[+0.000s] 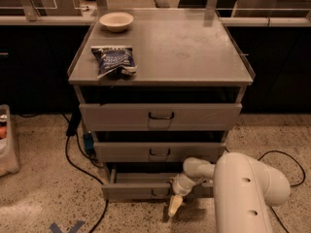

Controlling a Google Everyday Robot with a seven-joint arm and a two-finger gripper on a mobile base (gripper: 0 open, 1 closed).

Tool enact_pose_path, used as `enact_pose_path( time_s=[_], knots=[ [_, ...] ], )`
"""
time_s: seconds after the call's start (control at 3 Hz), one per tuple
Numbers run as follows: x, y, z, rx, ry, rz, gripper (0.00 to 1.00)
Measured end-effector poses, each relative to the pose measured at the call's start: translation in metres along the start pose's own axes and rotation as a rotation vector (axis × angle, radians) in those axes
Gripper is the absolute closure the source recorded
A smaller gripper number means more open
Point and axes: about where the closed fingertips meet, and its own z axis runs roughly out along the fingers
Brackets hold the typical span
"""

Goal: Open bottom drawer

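The bottom drawer point(136, 190) is the lowest and narrowest of three grey drawers in a metal cabinet. It stands pulled out a little, so a strip of its shallow tray shows behind the front. Its small dark loop handle point(158, 193) is at the centre of the front. My gripper point(175, 204) is at the end of the white arm point(243, 188). It sits just right of the handle, against the drawer front, with its cream tip pointing down at the floor.
The wide top drawer point(160, 116) and the middle drawer point(159, 152) are shut above. On the cabinet top lie a blue snack bag point(114, 60) and a white bowl point(116, 21). Black cables point(77, 164) run on the speckled floor to the left. A bin point(7, 140) stands at the far left.
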Motion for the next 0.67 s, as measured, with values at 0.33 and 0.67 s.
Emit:
enact_pose_path(
  time_s=[0.33,0.67],
  knots=[
    [0.001,0.006,0.004,-0.015,0.005,-0.001,0.00],
    [0.002,0.021,0.010,-0.050,0.008,0.007,0.00]
  ],
)
